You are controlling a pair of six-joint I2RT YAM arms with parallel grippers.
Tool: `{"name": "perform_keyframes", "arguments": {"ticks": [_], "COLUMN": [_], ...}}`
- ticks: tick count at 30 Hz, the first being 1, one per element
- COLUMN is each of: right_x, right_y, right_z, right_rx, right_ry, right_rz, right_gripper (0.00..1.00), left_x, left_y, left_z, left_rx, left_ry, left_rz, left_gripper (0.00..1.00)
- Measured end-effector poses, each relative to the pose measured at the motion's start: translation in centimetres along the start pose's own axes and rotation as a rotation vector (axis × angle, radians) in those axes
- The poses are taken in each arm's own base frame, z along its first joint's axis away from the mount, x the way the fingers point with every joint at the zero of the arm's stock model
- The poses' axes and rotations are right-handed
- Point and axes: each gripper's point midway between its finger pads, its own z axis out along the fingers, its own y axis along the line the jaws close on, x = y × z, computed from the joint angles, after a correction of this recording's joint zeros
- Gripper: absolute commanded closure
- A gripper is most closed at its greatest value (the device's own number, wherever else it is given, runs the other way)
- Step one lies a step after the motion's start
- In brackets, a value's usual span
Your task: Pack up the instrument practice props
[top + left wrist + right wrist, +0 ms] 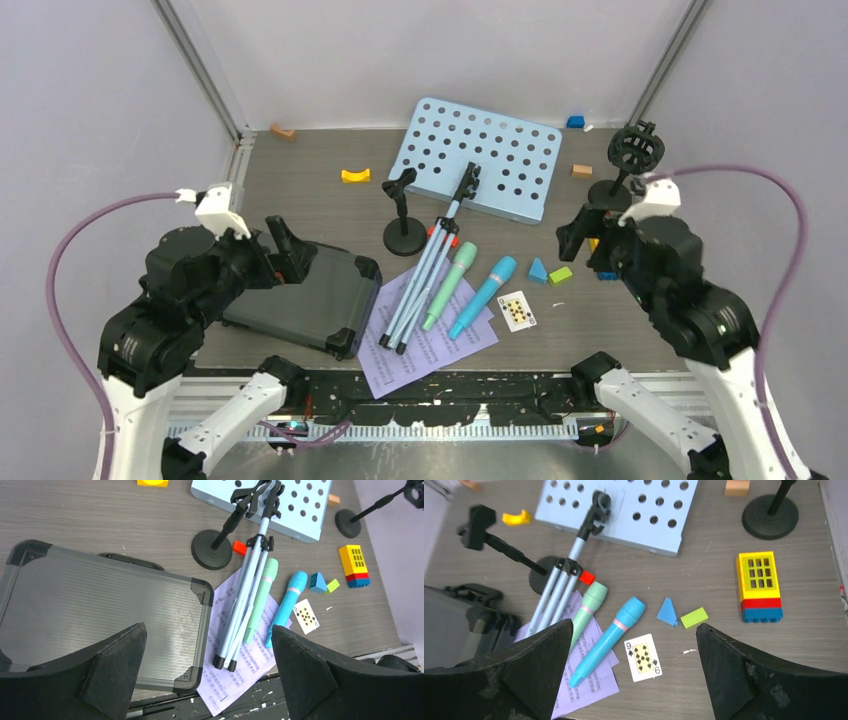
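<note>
The left claw [285, 245] hangs with its fingers apart and nothing between them, over the far edge of the grey case [300, 297]. The case lies flat and shut on the worktop [320, 190] at about eight o'clock, its handle on the far side.

To its right, at six o'clock, the purple sheet music [425, 340] lies partly under the folded tripod legs of the music stand [425, 280]. The stand's perforated blue desk [480, 160] lies flat at twelve o'clock. A short black microphone stand [403, 222] stands upright just left of the tripod. The green microphone [450, 285] and the blue microphone [483, 297] lie side by side on the sheet.

A playing card [517, 311] and toy blocks [550, 272] lie near them, likely not props. At two o'clock a second stand with a shock mount [630, 155] stands upright.

The right claw [575, 235] hangs spread and empty at three o'clock.

Judgement: every prop lies outside the shut case, so packing is unfinished. The lid needs opening by its latch edge, with the case held from sliding. The tripod should come off the paper before the sheet is pulled.
</note>
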Motion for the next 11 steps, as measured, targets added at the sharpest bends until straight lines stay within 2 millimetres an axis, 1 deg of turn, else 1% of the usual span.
{"name": "perform_keyframes", "arguments": {"ticks": [3,6,8,11], "right_x": [-0.7,-0.7,-0.6,-0.2], "right_y": [-0.6,-1.4,-1.7,-2.0], "right_z": [-1.6,-3.0,-3.1,-2.7], "right_rx": [-0.028,-0.04,-0.035,-0.022], "right_ry": [-0.096,-0.172,-0.185,-0.181], "right_rz": [0.021,0.035,0.033,0.023], "right_gripper": [0.0,0.01,0.01,0.01], "left_x": [-0.2,0.2,0.5,0.7], "left_y": [0.0,0.2,0.3,0.3], "left_z": [-0.7,-0.6,-0.2,-0.1], "left_rx": [0.016,0.017,0.013,0.01], "left_ry": [-0.038,-0.04,-0.03,-0.023], "left_rz": [-0.006,-0.006,-0.004,-0.003], "left_gripper": [0.02,0.02,0.02,0.02]}}
